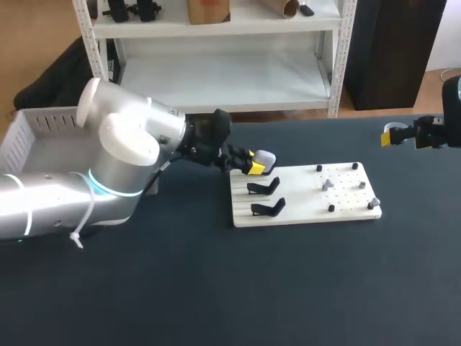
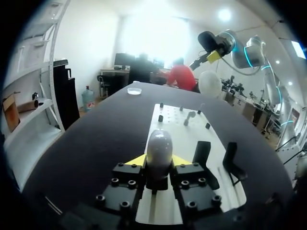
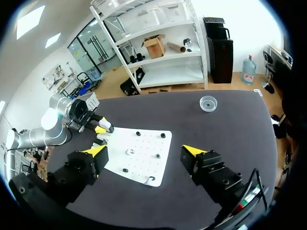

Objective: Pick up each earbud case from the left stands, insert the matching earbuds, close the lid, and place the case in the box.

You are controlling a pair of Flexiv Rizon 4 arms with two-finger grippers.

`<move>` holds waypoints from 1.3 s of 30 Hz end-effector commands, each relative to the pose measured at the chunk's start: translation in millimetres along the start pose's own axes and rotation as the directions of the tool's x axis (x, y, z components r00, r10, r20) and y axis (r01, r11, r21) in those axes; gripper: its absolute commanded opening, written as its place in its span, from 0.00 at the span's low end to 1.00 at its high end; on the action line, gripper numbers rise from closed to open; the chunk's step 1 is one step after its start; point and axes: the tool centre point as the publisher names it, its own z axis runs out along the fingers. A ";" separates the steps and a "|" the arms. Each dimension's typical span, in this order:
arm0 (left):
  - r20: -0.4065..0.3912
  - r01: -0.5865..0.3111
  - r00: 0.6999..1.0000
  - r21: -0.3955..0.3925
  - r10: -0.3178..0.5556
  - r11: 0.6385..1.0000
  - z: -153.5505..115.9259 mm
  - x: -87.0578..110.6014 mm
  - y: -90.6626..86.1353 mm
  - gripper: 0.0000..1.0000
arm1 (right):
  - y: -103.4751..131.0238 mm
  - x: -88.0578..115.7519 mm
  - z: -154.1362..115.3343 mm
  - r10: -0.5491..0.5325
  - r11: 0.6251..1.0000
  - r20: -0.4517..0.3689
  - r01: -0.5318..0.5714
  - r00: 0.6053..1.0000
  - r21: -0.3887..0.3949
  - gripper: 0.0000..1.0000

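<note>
Far L, by the table's edge, sits the white box (image 1: 21,133). Next is the L gripper (image 1: 253,166). It is closed tight on the earbud case (image 2: 159,143), w/ one yellow tip on each side. The case is at the L end of the white board (image 1: 302,207), right over one of the three black stands; the other two have nothing on them. I can't tell if the case is lifted or sits on the stand under it.

I think the case is small, light & hard. Its shell looks smooth, so it may be slippy, & it is round, so it could pop out of a weak pinch. The best hold is prob. low on its two sides, so the lid on top stays free to open. It looks like a little egg, pale grey-white & a bit shiny. The lid seems shut, but I'm not sure.

More to the R, tiny grey earbuds (image 1: 328,184) sit on the board among black pegs. Far R is the R gripper (image 3: 145,155). Its fingers are spread wide w/ nothing in them, & it is well apart from the board.
</note>
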 end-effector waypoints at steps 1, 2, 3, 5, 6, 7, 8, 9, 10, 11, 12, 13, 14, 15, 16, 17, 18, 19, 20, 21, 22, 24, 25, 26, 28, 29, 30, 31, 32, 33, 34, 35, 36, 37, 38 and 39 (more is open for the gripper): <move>0.008 -0.008 1.000 0.000 0.008 1.000 -8.3 -2.2 -0.9 0.00 | -0.2 -0.1 -0.1 0.000 1.000 -0.001 0.000 1.000 -0.001 1.00; 0.012 -0.012 1.000 -0.005 0.012 1.000 -11.8 -4.1 -1.1 0.00 | -0.2 -0.1 -0.1 0.000 1.000 -0.001 0.000 1.000 -0.001 1.00; 0.017 -0.021 1.000 -0.015 0.022 1.000 -16.3 -6.5 -1.2 0.00 | -0.2 -0.1 -0.1 0.000 1.000 -0.001 0.000 1.000 -0.001 1.00; 0.018 -0.029 0.999 -0.025 0.029 0.999 -21.3 -9.1 -0.4 0.00 | -0.2 -0.1 -0.1 0.000 1.000 -0.001 0.000 1.000 -0.001 1.00; 0.020 -0.033 0.999 -0.028 0.034 0.999 -25.5 -11.2 0.8 0.00 | -0.2 -0.1 -0.1 0.000 1.000 -0.001 0.000 1.000 -0.001 1.00; 0.021 -0.035 0.999 -0.029 0.035 0.999 -27.4 -12.4 1.3 0.00 | -0.2 -0.1 -0.1 0.000 1.000 -0.001 0.000 1.000 -0.001 1.00; 0.025 -0.041 0.999 -0.023 0.042 0.999 -30.4 -15.6 1.1 0.00 | -0.2 -0.1 -0.1 0.000 1.000 -0.001 0.000 1.000 -0.001 1.00; 0.029 -0.050 0.998 -0.017 0.050 0.999 -32.6 -19.2 -0.3 0.00 | -0.2 -0.1 -0.1 0.000 1.000 -0.001 0.000 1.000 -0.001 1.00; 0.022 -0.063 0.998 -0.009 0.063 0.998 -34.0 -23.8 -3.2 0.00 | -0.2 -0.1 -0.1 0.000 1.000 -0.001 0.000 1.000 -0.001 1.00; 0.021 -0.070 0.997 -0.007 0.071 0.997 -34.6 -26.5 -5.2 0.00 | -0.2 -0.1 -0.1 0.000 1.000 -0.001 0.000 1.000 -0.001 1.00; 0.019 -0.075 0.997 -0.008 0.075 0.997 -35.5 -32.2 -9.2 0.00 | -0.2 -0.1 -0.1 0.000 1.000 -0.001 0.000 1.000 -0.001 1.00; 0.017 -0.081 0.997 -0.005 0.081 0.997 -35.4 -36.3 -11.9 0.00 | -0.2 -0.1 -0.1 0.000 1.000 -0.001 0.000 1.000 -0.001 1.00; 0.016 -0.082 0.996 -0.006 0.082 0.997 -35.3 -38.7 -13.6 0.00 | -0.2 -0.1 -0.1 0.000 1.000 -0.001 0.000 1.000 -0.001 1.00; 0.015 -0.095 0.995 -0.019 0.095 0.995 -35.1 -43.7 -17.1 0.00 | 8.7 1.7 8.5 -0.008 1.000 -0.026 0.007 1.000 -0.003 1.00; 0.013 -0.096 0.995 -0.022 0.096 0.995 -35.0 -46.8 -19.4 0.00 | 16.1 2.7 14.1 -0.004 1.000 -0.018 0.003 1.000 -0.024 1.00; 0.017 -0.100 0.995 -0.026 0.101 0.995 -35.1 -50.2 -22.0 0.00 | 22.5 3.5 19.3 0.001 0.999 -0.021 -0.002 1.000 -0.044 1.00; 0.013 -0.104 0.994 -0.041 0.105 0.994 -35.4 -53.8 -25.1 0.00 | 28.8 4.1 24.1 -0.004 0.999 -0.021 0.003 1.000 -0.033 1.00; 0.009 -0.111 0.994 -0.058 0.111 0.992 -35.9 -56.9 -28.3 0.00 | 35.9 4.2 28.6 -0.013 0.999 -0.015 0.013 1.000 -0.044 1.00; 0.011 -0.113 0.993 -0.057 0.114 0.992 -36.4 -60.5 -32.0 0.00 | 41.5 4.4 32.9 -0.019 0.998 -0.011 0.018 1.000 -0.056 1.00; 0.013 -0.116 0.993 -0.057 0.117 0.992 -36.8 -63.7 -35.5 0.00 | 46.3 4.4 37.5 -0.018 0.998 -0.007 0.018 1.000 -0.060 1.00; 0.014 -0.128 0.992 -0.065 0.129 0.990 -37.5 -66.9 -39.0 0.00 | 51.9 3.9 41.9 -0.020 0.997 -0.008 0.019 1.000 -0.077 1.00; 0.012 -0.142 0.990 -0.077 0.143 0.987 -39.4 -72.8 -45.7 0.00 | 60.4 3.4 48.8 -0.028 0.996 -0.023 0.026 0.999 -0.089 1.00; 0.014 -0.153 0.988 -0.082 0.155 0.985 -40.5 -75.8 -49.0 0.00 | 63.4 2.9 51.7 -0.033 0.995 -0.027 0.030 0.999 -0.095 1.00; 0.013 -0.163 0.986 -0.088 0.165 0.983 -41.5 -78.5 -52.1 0.00 | 66.3 2.6 54.3 -0.036 0.995 -0.032 0.033 0.999 -0.098 1.00; 0.016 -0.174 0.984 -0.095 0.176 0.980 -42.9 -83.1 -56.6 0.00 | 72.4 2.5 59.2 -0.046 0.994 -0.043 0.041 0.998 -0.102 1.00; 0.020 -0.181 0.983 -0.095 0.183 0.979 -43.2 -85.2 -58.4 0.00 | 75.1 2.4 61.6 -0.045 0.993 -0.048 0.040 0.998 -0.110 1.00; 0.021 -0.187 0.982 -0.095 0.190 0.978 -42.7 -87.0 -59.9 0.00 | 79.0 2.5 64.3 -0.050 0.993 -0.054 0.044 0.997 -0.113 1.00; 0.024 -0.191 0.981 -0.095 0.195 0.977 -42.0 -88.7 -61.5 0.00 | 83.6 2.6 66.0 -0.061 0.992 -0.062 0.053 0.996 -0.118 1.00; 0.024 -0.196 0.980 -0.094 0.199 0.976 -41.0 -90.2 -62.5 0.00 | 88.1 3.0 68.8 -0.072 0.991 -0.069 0.063 0.995 -0.120 1.00; 0.028 -0.204 0.978 -0.090 0.207 0.975 -39.4 -91.8 -63.2 0.00 | 93.0 3.5 71.4 -0.080 0.989 -0.076 0.070 0.994 -0.130 1.00; 0.034 -0.208 0.977 -0.086 0.212 0.974 -38.0 -92.9 -63.8 0.00 | 96.4 4.1 74.3 -0.086 0.988 -0.082 0.074 0.993 -0.135 1.00; 0.039 -0.212 0.976 -0.079 0.215 0.974 -36.3 -94.3 -64.4 0.00 | 99.1 4.7 77.9 -0.092 0.987 -0.092 0.079 0.991 -0.139 1.00; 0.039 -0.217 0.975 -0.075 0.220 0.973 -34.2 -95.9 -65.5 0.00 | 101.8 5.4 80.9 -0.095 0.986 -0.095 0.081 0.991 -0.143 1.00; 0.038 -0.223 0.973 -0.071 0.226 0.972 -32.2 -97.1 -66.2 0.00 | 104.3 5.8 83.0 -0.096 0.985 -0.098 0.080 0.991 -0.153 1.00; 0.038 -0.230 0.972 -0.069 0.233 0.971 -30.6 -98.1 -66.8 0.00 | 107.8 6.1 85.0 -0.099 0.984 -0.101 0.082 0.990 -0.158 1.00; 0.032 -0.234 0.971 -0.070 0.236 0.970 -28.9 -98.9 -66.5 0.00 | 111.2 6.4 86.0 -0.100 0.984 -0.104 0.083 0.990 -0.158 1.00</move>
